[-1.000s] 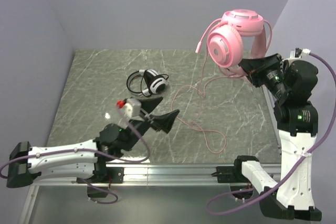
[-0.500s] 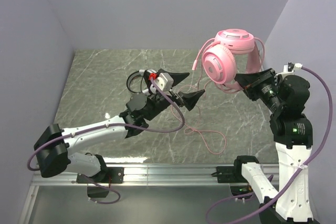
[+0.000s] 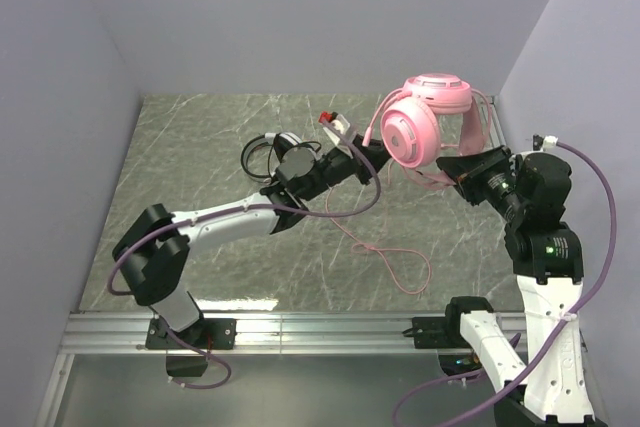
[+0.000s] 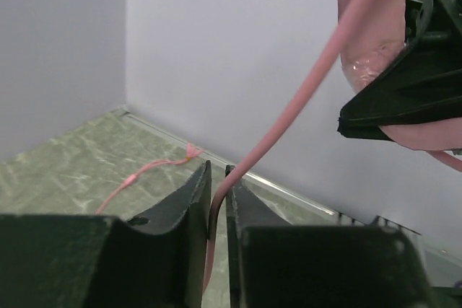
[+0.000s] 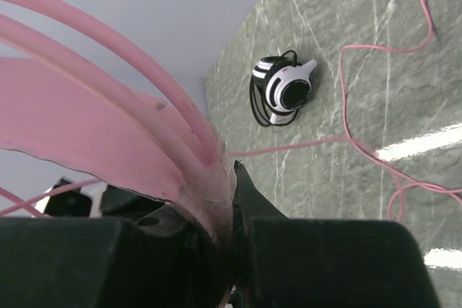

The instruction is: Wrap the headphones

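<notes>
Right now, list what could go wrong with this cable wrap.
The left pincer grips the pink cable between thin tips, so a hard pull may slip it free. The right pincer holds the pink headset aloft by its band, and a cable tug could twist it loose. Looped slack on the table may knot.

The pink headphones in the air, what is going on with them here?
The right gripper holds the pink headset by its headband, raised above the table. The left gripper has its jaws shut on the pink cable close to the headset; the rest trails onto the table. The black and white headset lies on the table, untouched.
</notes>
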You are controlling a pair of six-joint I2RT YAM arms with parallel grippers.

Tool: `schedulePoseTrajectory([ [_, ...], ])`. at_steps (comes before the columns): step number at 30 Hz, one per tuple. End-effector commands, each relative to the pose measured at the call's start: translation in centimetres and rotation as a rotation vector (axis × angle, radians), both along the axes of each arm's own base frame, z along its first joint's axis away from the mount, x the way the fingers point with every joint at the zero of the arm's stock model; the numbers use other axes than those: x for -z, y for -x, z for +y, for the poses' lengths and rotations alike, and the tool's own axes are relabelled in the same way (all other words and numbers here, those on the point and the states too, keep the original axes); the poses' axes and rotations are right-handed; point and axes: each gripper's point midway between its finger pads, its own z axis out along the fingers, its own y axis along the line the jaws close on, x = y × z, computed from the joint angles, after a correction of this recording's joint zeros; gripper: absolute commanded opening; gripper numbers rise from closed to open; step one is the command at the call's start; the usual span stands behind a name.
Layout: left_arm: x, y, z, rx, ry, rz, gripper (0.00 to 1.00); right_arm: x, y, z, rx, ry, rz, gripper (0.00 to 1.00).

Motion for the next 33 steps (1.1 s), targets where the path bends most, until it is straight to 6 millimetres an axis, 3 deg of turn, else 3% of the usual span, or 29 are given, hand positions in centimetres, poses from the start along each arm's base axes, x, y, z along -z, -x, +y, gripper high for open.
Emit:
schedulePoseTrajectory([
  [1, -1.7, 1.4, -2.0, 0.13, 0.045, -0.01, 0.18, -4.1, -0.1, 0.6, -0.017, -0.057, -0.145, 0.0],
  [9, 0.8, 2.8, -3.7, 0.218, 0.035, 0.031, 0.29, -4.5, -0.5, -0.1, 0.07, -0.118, -0.148, 0.0],
  [15, 2.2, 6.1, -4.2, 0.244, 0.03, 0.061, 0.27, -3.3, -2.0, -1.7, 0.184, -0.131, -0.084, 0.0],
  [18, 3.9, 7.6, -4.4, 0.275, 0.034, 0.101, 0.24, -3.3, -2.3, -2.8, 0.261, -0.168, -0.107, 0.0],
  [22, 6.1, 9.1, -5.4, 0.277, -0.005, 0.118, 0.24, -3.6, -2.3, -3.9, 0.336, -0.165, -0.091, 0.0],
  [33, 8.6, 12.8, -7.8, 0.337, -0.124, 0.127, 0.23, -2.9, -2.1, -8.4, 0.605, -0.069, -0.046, 0.0],
])
